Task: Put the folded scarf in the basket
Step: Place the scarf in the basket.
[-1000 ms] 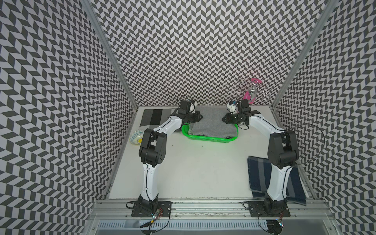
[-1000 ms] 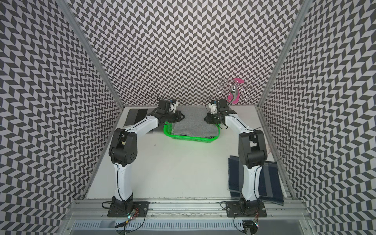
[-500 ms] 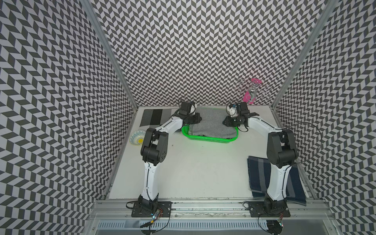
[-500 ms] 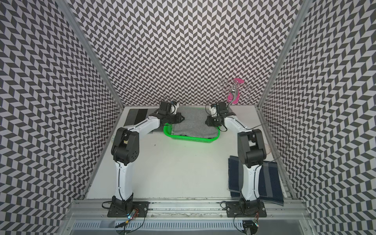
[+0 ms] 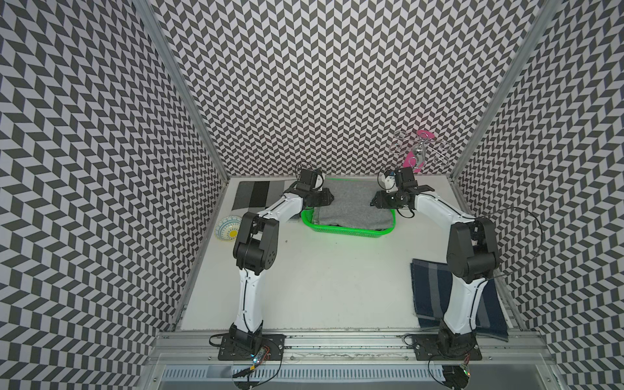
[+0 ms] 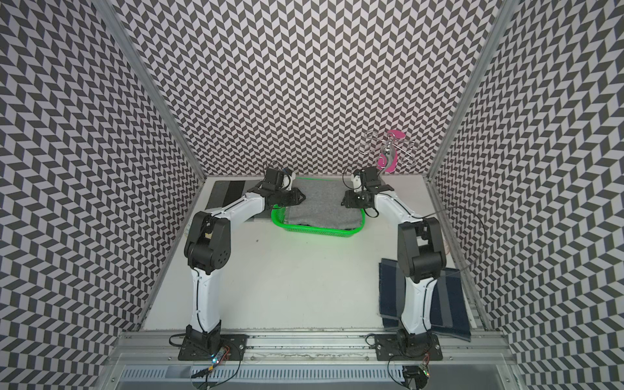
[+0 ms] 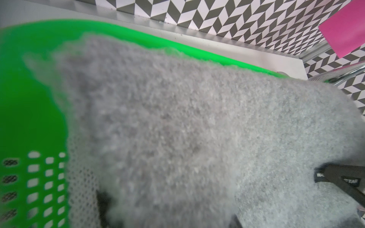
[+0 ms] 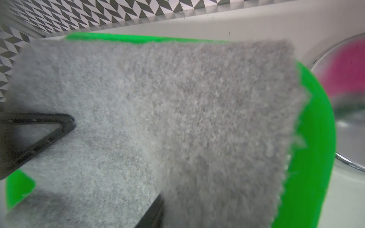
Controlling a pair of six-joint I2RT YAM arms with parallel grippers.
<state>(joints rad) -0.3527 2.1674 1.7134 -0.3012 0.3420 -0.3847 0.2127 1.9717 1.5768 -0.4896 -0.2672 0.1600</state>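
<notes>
The folded grey scarf (image 5: 354, 206) (image 6: 324, 202) lies in the bright green basket (image 5: 347, 230) (image 6: 317, 230) at the back middle of the table. It bulges above the rim. My left gripper (image 5: 329, 199) (image 6: 302, 197) is at the scarf's left end, and my right gripper (image 5: 374, 202) (image 6: 344, 202) is at its right end. In the left wrist view, blurred scarf (image 7: 177, 128) covers the left gripper (image 7: 169, 209), with only dark finger bits showing. In the right wrist view, scarf (image 8: 197, 118) drapes over the right gripper (image 8: 187, 207). One finger of the left gripper (image 8: 69, 122) rests on top of the cloth.
A dark blue striped cloth (image 5: 435, 290) lies at the front right, under the right arm. A patterned bowl (image 5: 227, 229) sits by the left wall, with a grey and black mat (image 5: 251, 195) behind it. A chrome wire stand with a pink piece (image 5: 418, 158) stands at the back right.
Both arms' elbows have shifted only slightly. The scarf stays in the basket, with both grippers still at its ends.
</notes>
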